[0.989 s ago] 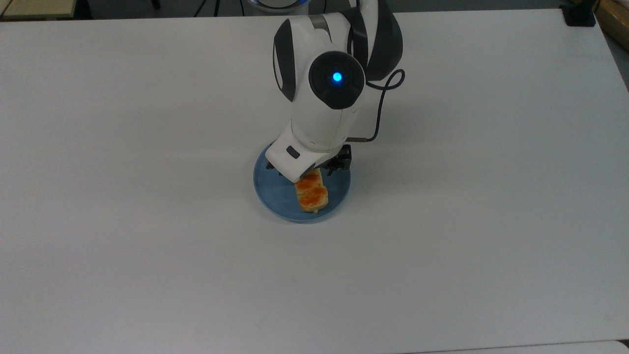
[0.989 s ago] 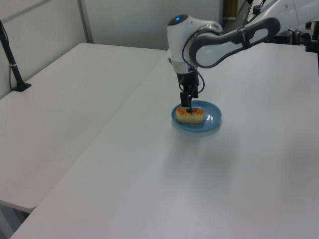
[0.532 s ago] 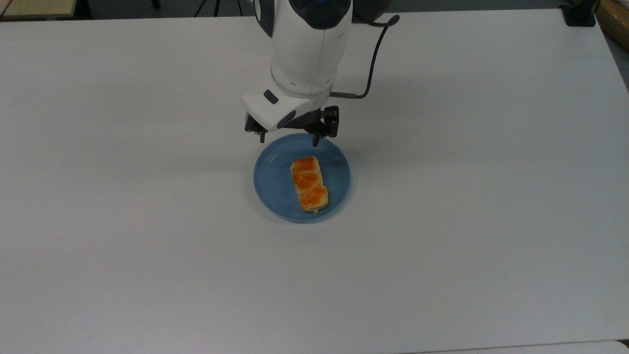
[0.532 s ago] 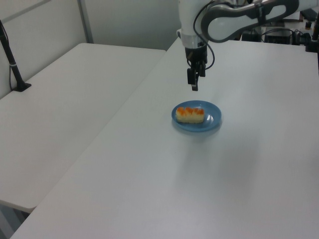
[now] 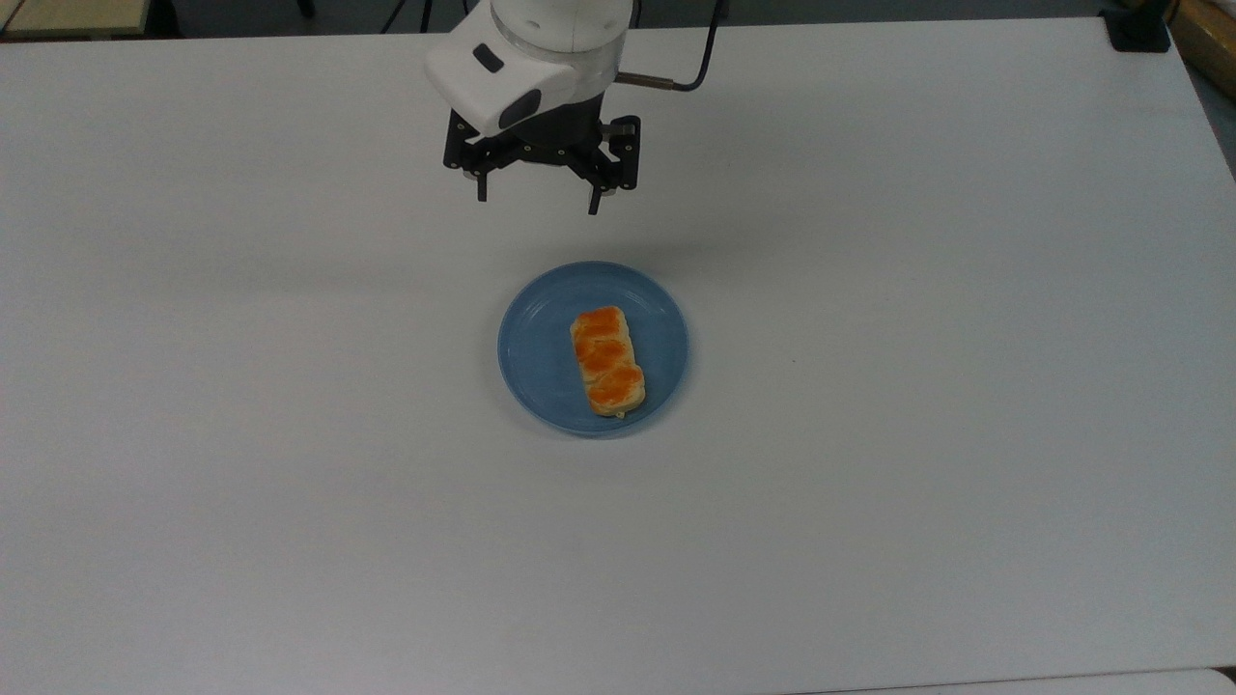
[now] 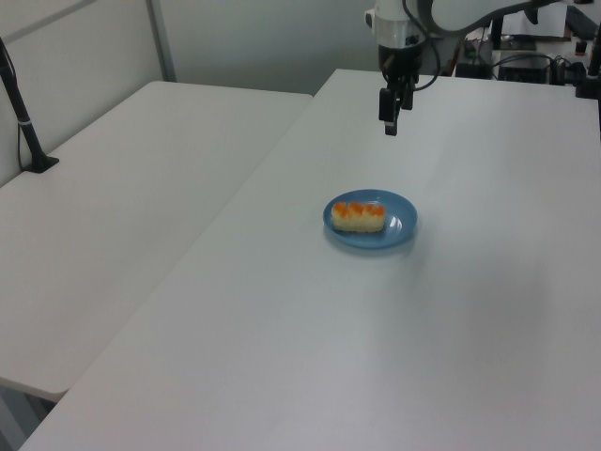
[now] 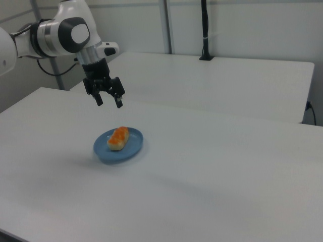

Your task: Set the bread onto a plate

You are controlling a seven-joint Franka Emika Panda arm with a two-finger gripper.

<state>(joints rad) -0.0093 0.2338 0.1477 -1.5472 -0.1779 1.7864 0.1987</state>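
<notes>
The bread (image 5: 607, 360) (image 6: 359, 216) (image 7: 118, 138), a pale loaf with three orange glazed bumps, lies on the round blue plate (image 5: 541, 357) (image 6: 399, 225) (image 7: 132, 148) in the middle of the white table. My gripper (image 5: 538, 202) (image 6: 388, 126) (image 7: 109, 102) hangs open in the air with nothing between its fingers. It is well above the table and clear of the plate, beyond the plate's upper rim in the top view.
A black post on a clamp (image 6: 26, 132) stands on the neighbouring table at the left view's left edge. Another black post (image 7: 205, 30) rises at the back in the right view. A dark block (image 5: 1137, 29) sits at the top view's top right corner.
The gripper has risen and drawn back from the plate toward the top view's top. The bread stays on the plate.
</notes>
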